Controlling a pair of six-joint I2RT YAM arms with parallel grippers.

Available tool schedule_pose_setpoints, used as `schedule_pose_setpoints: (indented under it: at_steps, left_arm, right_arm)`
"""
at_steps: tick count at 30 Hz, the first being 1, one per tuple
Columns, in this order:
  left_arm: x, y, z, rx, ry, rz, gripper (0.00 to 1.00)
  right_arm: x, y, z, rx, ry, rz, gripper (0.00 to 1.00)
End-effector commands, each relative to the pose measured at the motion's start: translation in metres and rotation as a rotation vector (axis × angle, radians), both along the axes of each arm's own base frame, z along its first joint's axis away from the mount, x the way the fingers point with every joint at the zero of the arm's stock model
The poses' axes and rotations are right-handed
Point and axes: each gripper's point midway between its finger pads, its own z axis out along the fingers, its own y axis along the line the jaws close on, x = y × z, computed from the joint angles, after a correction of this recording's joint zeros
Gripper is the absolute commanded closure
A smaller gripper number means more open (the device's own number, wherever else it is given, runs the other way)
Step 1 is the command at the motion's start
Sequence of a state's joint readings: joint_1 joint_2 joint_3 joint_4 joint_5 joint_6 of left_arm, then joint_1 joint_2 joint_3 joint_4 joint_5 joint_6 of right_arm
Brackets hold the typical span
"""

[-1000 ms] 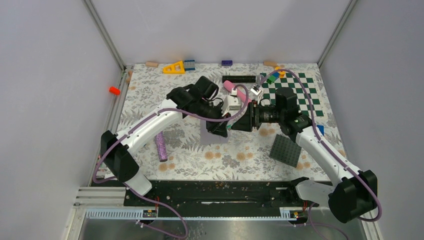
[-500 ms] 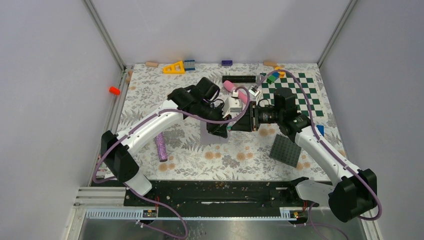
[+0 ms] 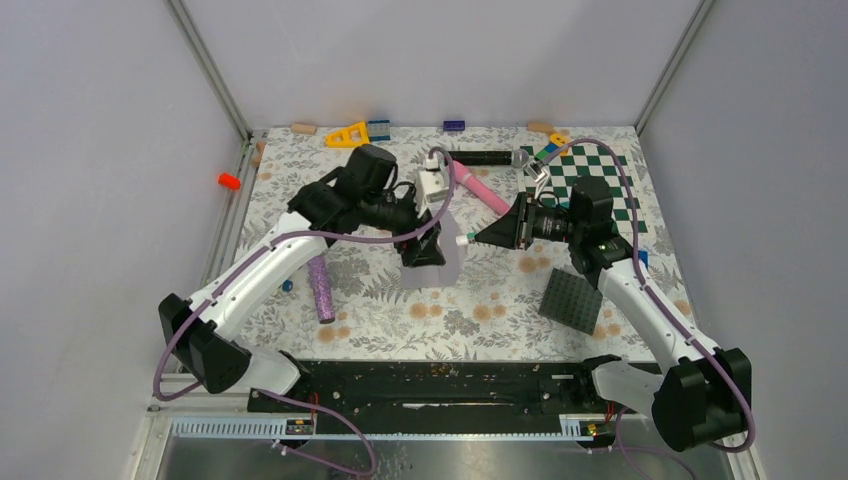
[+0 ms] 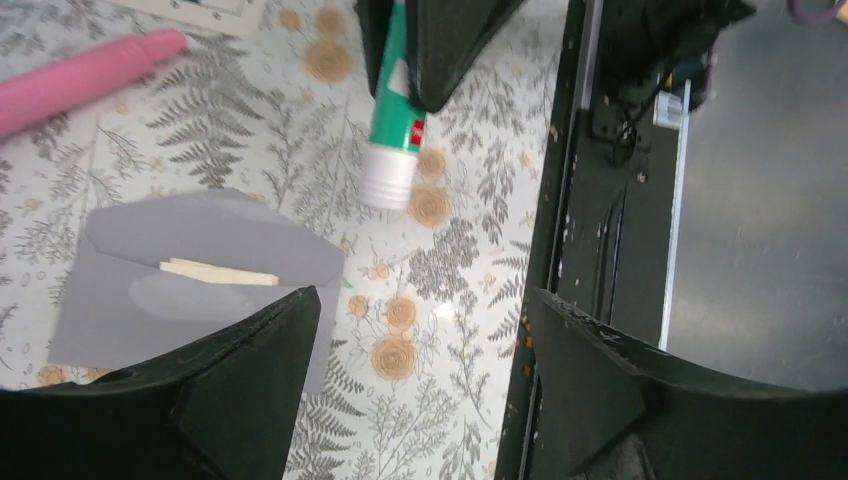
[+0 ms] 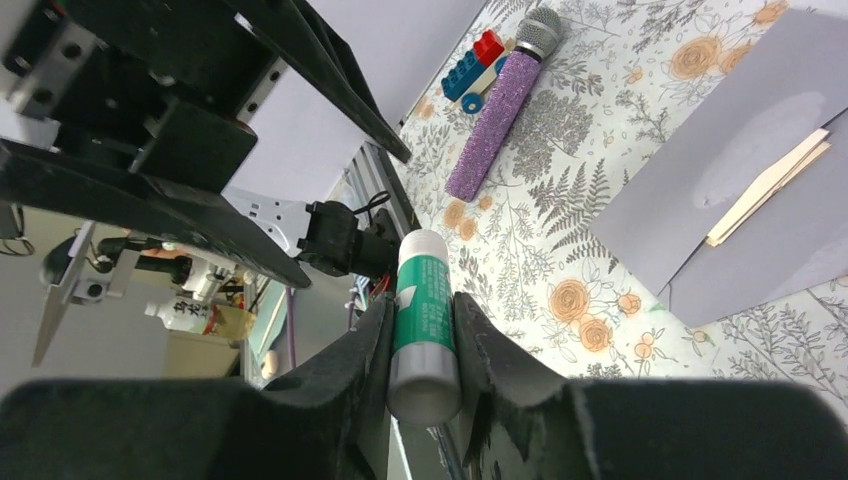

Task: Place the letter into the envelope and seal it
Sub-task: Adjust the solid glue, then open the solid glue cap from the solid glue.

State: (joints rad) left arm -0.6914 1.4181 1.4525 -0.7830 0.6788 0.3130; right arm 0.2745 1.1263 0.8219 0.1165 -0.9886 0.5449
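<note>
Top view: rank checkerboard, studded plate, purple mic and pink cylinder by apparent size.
1. checkerboard, largest even though partly hidden
2. dark studded plate
3. purple microphone and pink cylinder: they look about alike, so not ranked

I count one grey envelope (image 4: 110, 300), one tan letter (image 4: 218, 272), one glue stick (image 5: 424, 320), one pink cylinder (image 3: 478, 186), one purple microphone (image 3: 322, 290), one studded plate (image 3: 571, 300), one checkerboard (image 3: 620, 175) and one yellow triangle (image 3: 348, 135), upper left.

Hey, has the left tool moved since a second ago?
Yes. In the top view the left tool has shifted left, away from the pink cylinder and toward the purple microphone, and its jaws now stand open.
</note>
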Motion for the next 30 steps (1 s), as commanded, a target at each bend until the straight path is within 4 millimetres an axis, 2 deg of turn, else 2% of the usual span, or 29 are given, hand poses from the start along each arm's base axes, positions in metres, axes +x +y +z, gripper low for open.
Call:
schedule_pose_setpoints:
  at_steps: [1, 6, 14, 30]
  left_arm:
    - [0.014, -0.009, 0.035, -0.153, -0.007, 0.039, 0.21]
    - [0.026, -0.017, 0.032, -0.175, 0.05, 0.067, 0.21]
    - [0.022, -0.026, 0.031, -0.225, 0.125, 0.047, 0.24]
    - [0.021, -0.035, 0.027, -0.251, 0.2, 0.035, 0.42]
  right_arm:
    - [0.002, 0.004, 0.019, 0.104, 0.001, 0.02, 1.0]
    - [0.006, 0.001, 0.02, 0.139, 0.012, 0.002, 1.0]
    - [0.006, -0.001, 0.022, 0.169, 0.024, 0.003, 1.0]
    - [0.004, 0.002, 0.026, 0.221, 0.055, 0.038, 1.0]
